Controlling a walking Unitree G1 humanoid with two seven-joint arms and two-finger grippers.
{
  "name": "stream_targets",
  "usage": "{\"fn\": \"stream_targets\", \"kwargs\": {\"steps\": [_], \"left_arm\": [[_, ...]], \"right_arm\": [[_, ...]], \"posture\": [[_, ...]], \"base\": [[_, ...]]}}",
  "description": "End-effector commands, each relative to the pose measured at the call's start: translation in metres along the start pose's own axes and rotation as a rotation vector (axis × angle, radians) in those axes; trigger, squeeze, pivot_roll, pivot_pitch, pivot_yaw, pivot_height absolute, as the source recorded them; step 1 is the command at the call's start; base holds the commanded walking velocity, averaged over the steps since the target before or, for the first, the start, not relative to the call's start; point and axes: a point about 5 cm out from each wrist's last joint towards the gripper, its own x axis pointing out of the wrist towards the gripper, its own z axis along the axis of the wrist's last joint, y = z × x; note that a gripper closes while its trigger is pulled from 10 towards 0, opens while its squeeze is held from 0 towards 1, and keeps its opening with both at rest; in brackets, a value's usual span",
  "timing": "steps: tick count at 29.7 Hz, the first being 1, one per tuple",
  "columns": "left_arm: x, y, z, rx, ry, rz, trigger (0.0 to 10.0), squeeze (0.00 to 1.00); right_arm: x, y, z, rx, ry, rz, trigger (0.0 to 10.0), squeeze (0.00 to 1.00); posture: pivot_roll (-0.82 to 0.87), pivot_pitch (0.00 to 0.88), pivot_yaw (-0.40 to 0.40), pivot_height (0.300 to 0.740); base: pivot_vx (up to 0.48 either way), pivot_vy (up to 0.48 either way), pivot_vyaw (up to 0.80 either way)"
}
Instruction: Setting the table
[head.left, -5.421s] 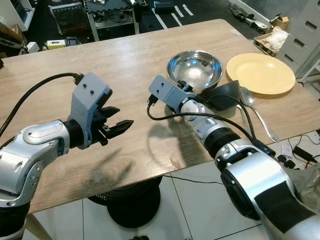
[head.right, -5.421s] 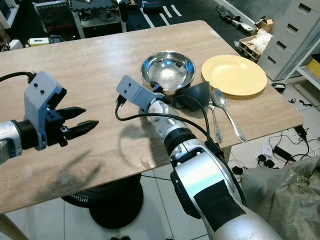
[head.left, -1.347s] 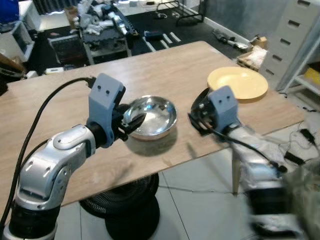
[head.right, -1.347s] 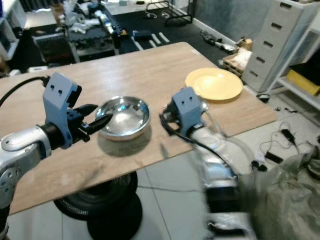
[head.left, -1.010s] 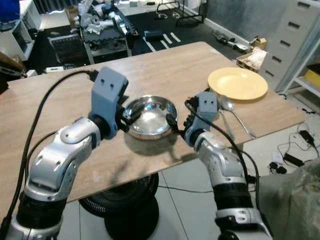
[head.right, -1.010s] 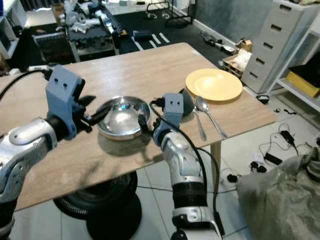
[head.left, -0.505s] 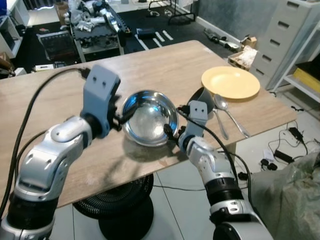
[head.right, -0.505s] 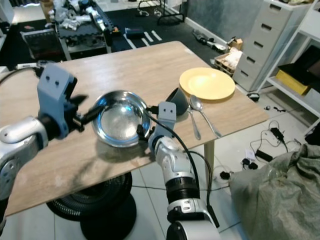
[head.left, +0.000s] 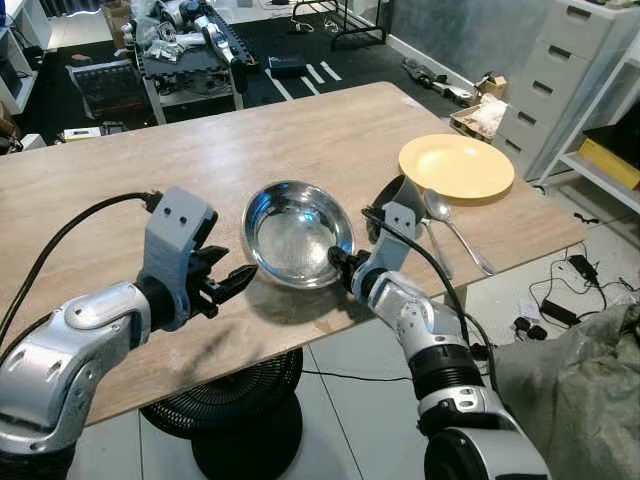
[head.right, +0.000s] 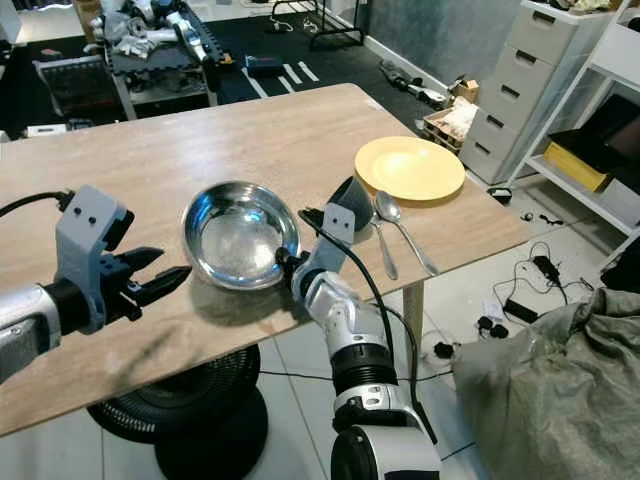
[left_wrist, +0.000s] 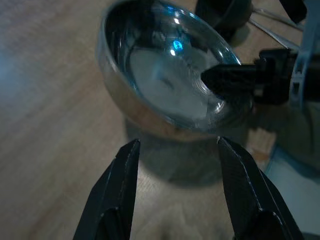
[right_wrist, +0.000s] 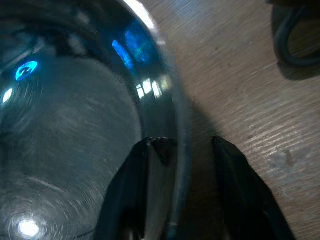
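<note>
A shiny steel bowl (head.left: 290, 228) stands tilted near the front edge of the wooden table (head.left: 120, 190), its far rim raised. My right gripper (head.left: 336, 261) is shut on the bowl's right rim (right_wrist: 172, 125), one finger inside the bowl and one outside. My left gripper (head.left: 238, 280) hovers open just left of the bowl and a little nearer to me, with nothing between its fingers (left_wrist: 125, 165). A yellow plate (head.left: 456, 166) lies at the right end of the table.
A dark small bowl (head.left: 398, 196) sits behind my right wrist, with two spoons (head.left: 448, 218) beside it, in front of the plate. The table's front edge runs just below both grippers. Grey drawers (head.left: 590, 70) and a grey bag (head.left: 580, 400) stand at the right.
My left gripper has let go of the bowl and drawn back to the left and toward me. The bowl is still tilted, with my right gripper holding its rim.
</note>
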Motion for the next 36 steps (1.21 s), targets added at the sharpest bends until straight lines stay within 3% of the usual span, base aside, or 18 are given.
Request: {"fn": "stream_targets", "kwargs": {"steps": [1, 24, 25, 27, 28, 29, 32, 33, 36], "left_arm": [[-0.002, 0.002, -0.005, -0.014, 0.019, 0.018, 10.0, 0.00], [0.009, 0.001, -0.015, -0.017, 0.019, 0.070, 10.0, 0.00], [0.011, 0.001, -0.014, -0.021, -0.010, 0.097, 10.0, 0.00], [0.012, 0.001, -0.013, -0.027, -0.029, 0.113, 10.0, 0.00], [0.013, 0.000, -0.012, -0.035, -0.050, 0.124, 10.0, 0.00], [0.015, -0.003, -0.010, -0.043, -0.100, 0.138, 10.0, 0.00], [0.016, -0.005, -0.008, -0.039, -0.121, 0.145, 10.0, 0.00], [0.017, -0.009, -0.008, -0.050, -0.134, 0.144, 10.0, 0.00], [0.019, -0.012, -0.006, -0.063, -0.158, 0.147, 10.0, 0.00]], "right_arm": [[0.003, 0.016, -0.029, 0.040, 0.107, 0.047, 0.0, 0.00], [-0.015, 0.009, -0.001, 0.067, -0.050, 0.129, 0.0, 0.00], [-0.025, 0.006, 0.013, -0.016, -0.182, 0.107, 0.0, 0.00], [-0.031, 0.006, 0.018, -0.037, -0.234, 0.101, 0.0, 0.00], [-0.036, 0.004, 0.024, -0.052, -0.293, 0.086, 4.4, 0.00], [-0.051, -0.002, 0.037, -0.127, -0.422, 0.034, 10.0, 0.00], [-0.061, -0.006, 0.043, -0.125, -0.497, 0.011, 10.0, 0.00], [-0.075, -0.009, 0.049, -0.152, -0.566, -0.012, 10.0, 0.00], [-0.087, -0.010, 0.049, -0.192, -0.605, -0.020, 10.0, 0.00]], "posture": [[0.15, 0.084, 0.071, 0.740], [0.12, 0.055, 0.077, 0.740], [0.11, 0.047, 0.076, 0.740], [0.11, 0.047, 0.076, 0.740], [0.10, 0.043, 0.078, 0.740], [0.10, 0.042, 0.079, 0.740], [0.09, 0.041, 0.088, 0.740], [0.08, 0.036, 0.095, 0.740], [0.07, 0.029, 0.105, 0.740]], "base": [[0.000, 0.000, 0.00], [0.000, 0.000, 0.00], [0.000, 0.000, 0.00], [0.000, 0.000, 0.00], [0.000, 0.000, 0.00], [0.000, 0.000, 0.00], [0.000, 0.000, 0.00], [0.000, 0.000, 0.00], [0.000, 0.000, 0.00]]}}
